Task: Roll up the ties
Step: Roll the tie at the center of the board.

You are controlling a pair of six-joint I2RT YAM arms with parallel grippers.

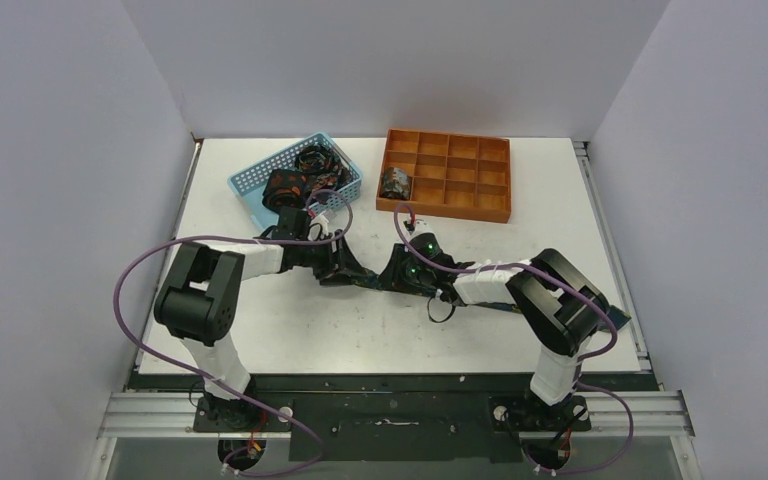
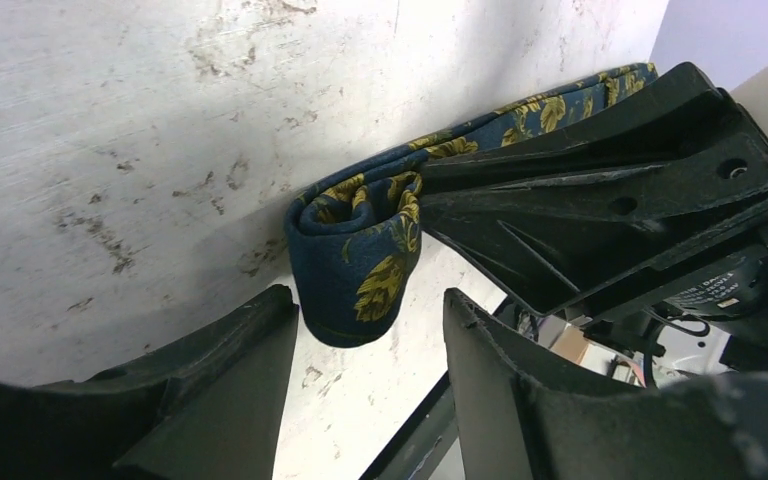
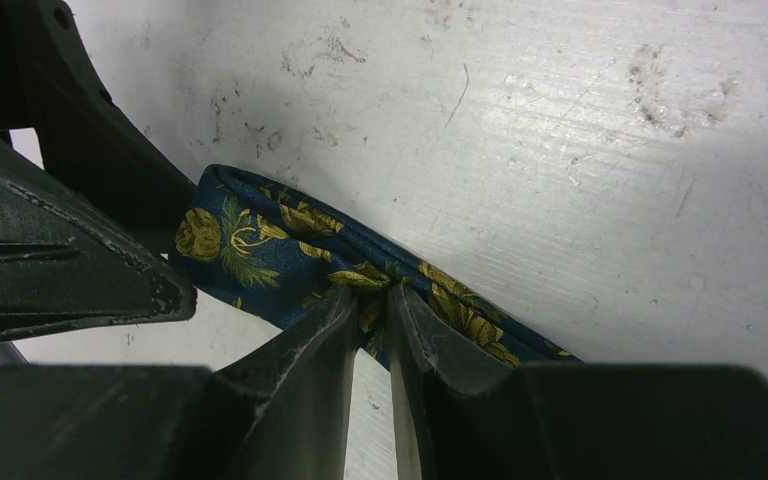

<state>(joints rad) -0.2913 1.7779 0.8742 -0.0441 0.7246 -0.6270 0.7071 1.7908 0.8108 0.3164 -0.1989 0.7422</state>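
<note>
R gripper (image 3: 372, 300) tight on tie (image 3: 250, 245) — L gripper (image 2: 368, 305) wide round its looped end

Soft woven cloth tie (image 2: 360, 270), matt navy with yellow flowers, white table (image 2: 140, 120) scuffed and smudged, matt black plastic fingers (image 3: 300, 350), light-blue plastic mesh basket (image 1: 247, 186), smooth orange tray (image 1: 460, 212)

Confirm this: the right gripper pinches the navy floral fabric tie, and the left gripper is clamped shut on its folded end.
Wrong: the left wrist view shows the left gripper open around the folded end of the navy floral fabric tie. The rest holds.
</note>
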